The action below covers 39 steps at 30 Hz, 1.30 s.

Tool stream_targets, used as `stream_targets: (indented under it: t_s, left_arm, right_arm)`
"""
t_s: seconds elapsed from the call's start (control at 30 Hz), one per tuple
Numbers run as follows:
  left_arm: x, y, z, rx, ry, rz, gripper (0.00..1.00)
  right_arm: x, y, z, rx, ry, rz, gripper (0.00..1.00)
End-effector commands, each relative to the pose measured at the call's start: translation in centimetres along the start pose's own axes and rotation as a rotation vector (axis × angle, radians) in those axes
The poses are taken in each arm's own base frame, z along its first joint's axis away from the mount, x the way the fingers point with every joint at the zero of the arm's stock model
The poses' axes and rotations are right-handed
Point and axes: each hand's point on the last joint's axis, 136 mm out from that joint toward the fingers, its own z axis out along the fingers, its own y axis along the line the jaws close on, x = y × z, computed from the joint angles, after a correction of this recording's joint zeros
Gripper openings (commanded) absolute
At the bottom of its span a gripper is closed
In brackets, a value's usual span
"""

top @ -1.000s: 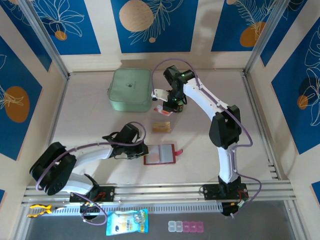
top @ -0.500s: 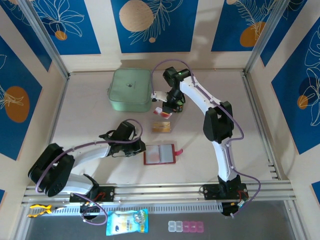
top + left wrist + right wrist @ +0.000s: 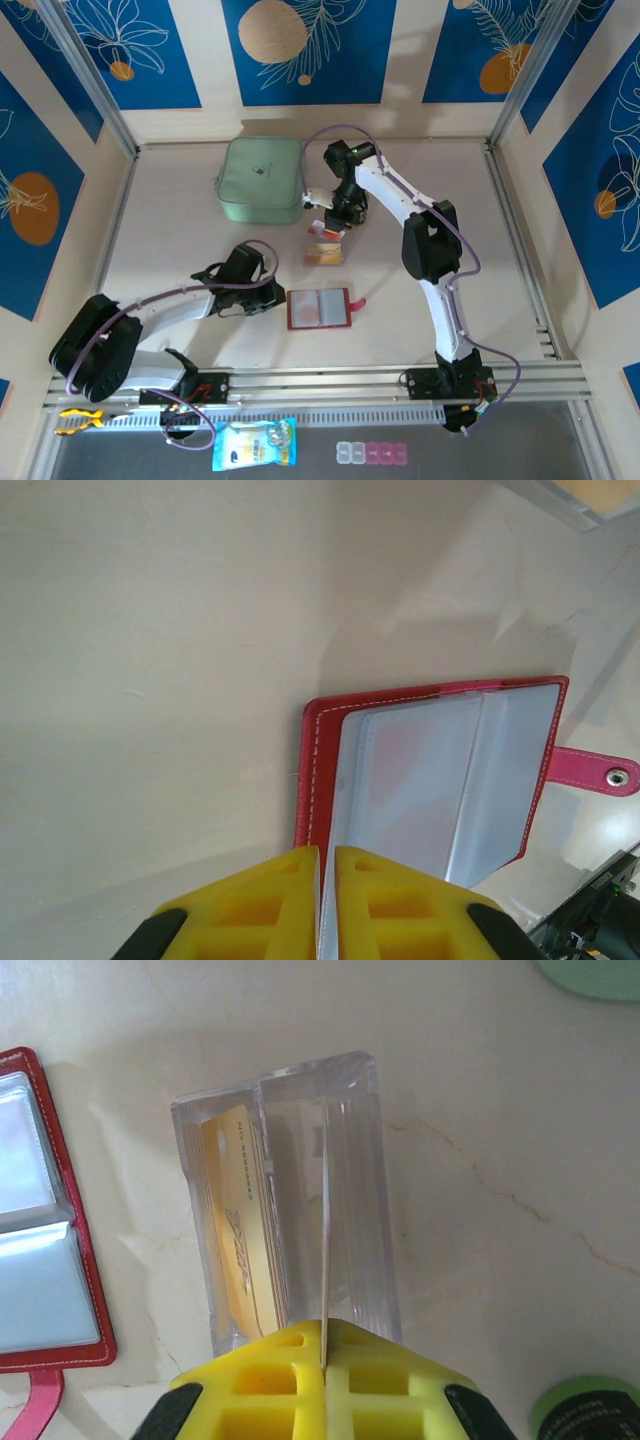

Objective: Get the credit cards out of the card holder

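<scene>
The card holder (image 3: 318,309) lies open on the table, red with pale clear pockets (image 3: 430,780) and a strap tab (image 3: 595,772). My left gripper (image 3: 327,852) is nearly shut and empty at the holder's left edge; from above, the left gripper (image 3: 276,298) sits just left of the wallet. My right gripper (image 3: 325,1328) is shut on a thin credit card (image 3: 325,1250), seen edge-on over a clear slotted stand (image 3: 350,1160). Another credit card (image 3: 237,1250), orange-tan, stands in the stand's left slot. From above, the right gripper (image 3: 326,224) hovers just behind that stand (image 3: 323,254).
A mint-green square case (image 3: 261,179) lies at the back left, close to the right arm's wrist. A round green and black object (image 3: 590,1410) shows at the right wrist view's lower right corner. Metal rails run along the table's sides and near edge.
The right gripper with its card has moved down toward the clear stand. The left arm has drawn back a little to the left; the card holder has stayed where it was.
</scene>
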Motion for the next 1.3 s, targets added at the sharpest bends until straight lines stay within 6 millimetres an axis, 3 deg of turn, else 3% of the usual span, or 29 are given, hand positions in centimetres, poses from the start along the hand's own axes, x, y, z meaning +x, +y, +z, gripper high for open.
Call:
stream_targets:
  t_s: [0.0,0.13,0.27,0.57,0.83,1.17,1.27]
  left_arm:
    - [0.4,0.6,-0.3,-0.004,0.019,0.007,0.12]
    - [0.3,0.7,-0.5,-0.003,0.012,0.008,0.11]
    - [0.3,0.7,-0.4,-0.003,0.014,0.006,0.11]
    - [0.1,0.9,-0.2,0.001,0.016,0.002,0.12]
    - [0.2,0.9,0.2,0.011,0.020,-0.004,0.11]
    - [0.3,1.2,0.4,0.010,0.026,-0.010,0.11]
    - [0.3,1.3,0.5,0.008,0.027,-0.011,0.11]
  right_arm:
    - [0.6,0.8,1.9,-0.058,0.038,-0.011,0.03]
    - [0.2,0.6,2.0,-0.056,0.026,-0.013,0.12]
    - [-0.8,0.3,0.7,-0.030,-0.027,-0.018,0.18]
    - [-1.0,-2.8,-1.7,0.162,-0.029,-0.002,0.18]
    - [-2.6,-1.8,-3.5,0.148,-0.127,-0.007,0.19]
    - [-1.2,-5.8,-1.8,0.312,-0.037,0.045,0.18]
    - [-0.9,-6.1,-1.3,0.318,-0.024,0.050,0.18]
